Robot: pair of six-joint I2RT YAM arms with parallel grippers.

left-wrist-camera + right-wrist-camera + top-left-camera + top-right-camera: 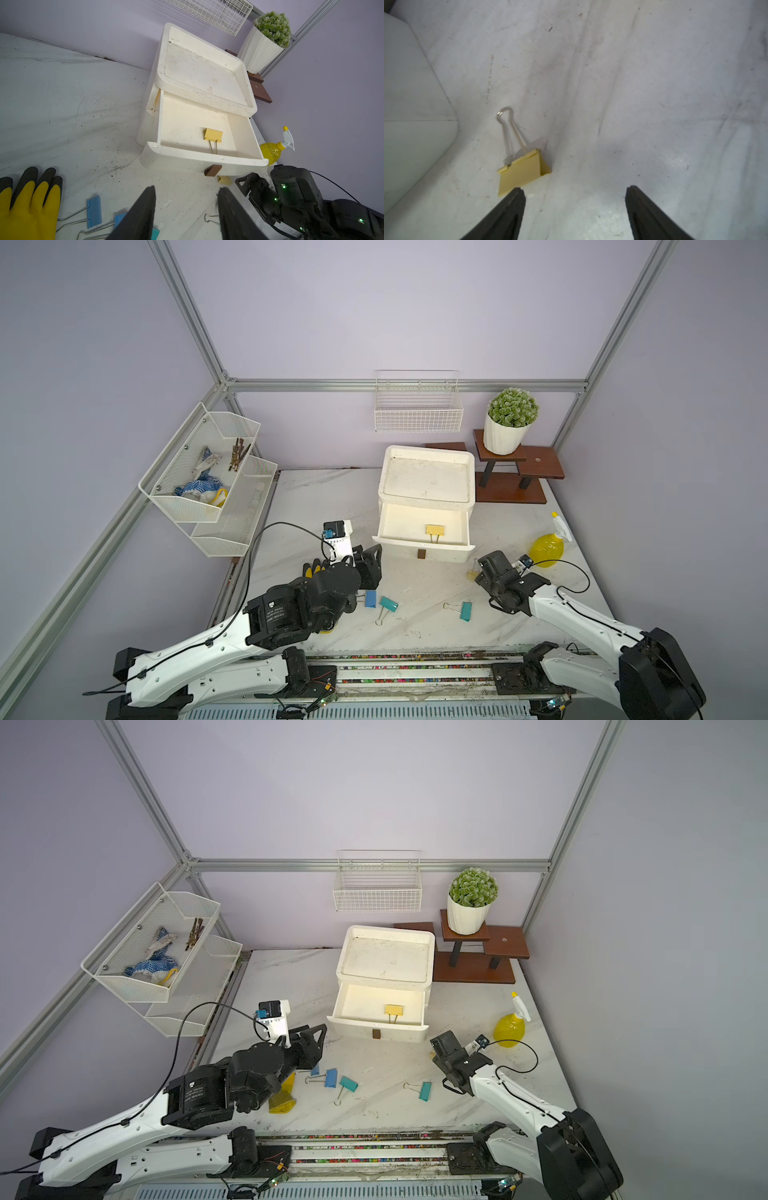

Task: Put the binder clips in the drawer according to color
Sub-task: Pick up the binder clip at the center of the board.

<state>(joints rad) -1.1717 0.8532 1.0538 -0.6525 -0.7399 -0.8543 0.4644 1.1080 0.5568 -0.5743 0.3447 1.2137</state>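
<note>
Marble bench [324, 497], yellow clip [434, 529] resting in open drawer [399, 549], left end effector [187, 188] and right end effector [575, 188] gaping (both empty).

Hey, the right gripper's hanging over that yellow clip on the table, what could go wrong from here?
The yellow clip on the table lies beside one finger of the open right gripper, not centred between the two, so closing may nudge it away or miss it. It also lies close to the white drawer unit, which a finger might bump on the way down.
</note>
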